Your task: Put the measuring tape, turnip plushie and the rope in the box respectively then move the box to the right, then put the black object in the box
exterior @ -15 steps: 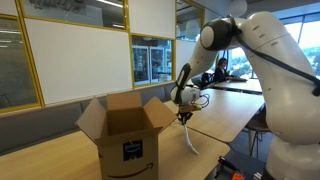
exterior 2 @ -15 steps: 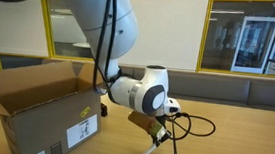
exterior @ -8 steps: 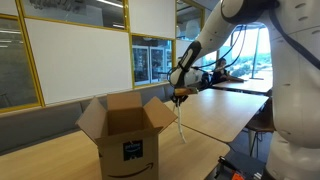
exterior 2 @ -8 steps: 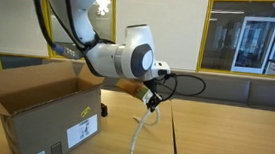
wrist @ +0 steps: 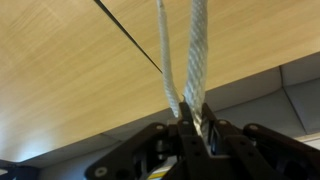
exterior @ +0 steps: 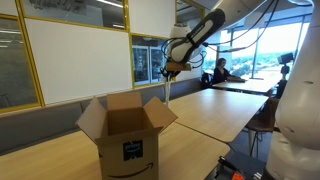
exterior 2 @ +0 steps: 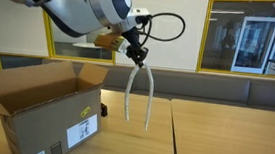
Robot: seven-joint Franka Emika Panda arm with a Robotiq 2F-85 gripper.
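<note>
My gripper (exterior 2: 139,55) is raised high and shut on the white rope (exterior 2: 136,95), pinched at its middle so that both ends hang down in two strands. In an exterior view the gripper (exterior: 167,72) holds the rope (exterior: 166,88) just above the far right flap of the brown cardboard box (exterior: 127,137). The box (exterior 2: 36,108) stands with its flaps open, and the hanging strands are to the right of it. In the wrist view the fingers (wrist: 183,128) clamp the two rope strands (wrist: 195,60) above the wooden table. The turnip plushie is out of view.
The box stands on a long wooden table (exterior: 215,108) with a seam (exterior 2: 171,130) between its two tops. Windows and yellow-framed panels (exterior 2: 207,33) line the wall behind. The robot's white body (exterior: 295,120) fills the right side of an exterior view.
The gripper has risen steadily and swung toward the box, lifting the rope off the table until both strands hang free. It has stayed shut on the rope.
</note>
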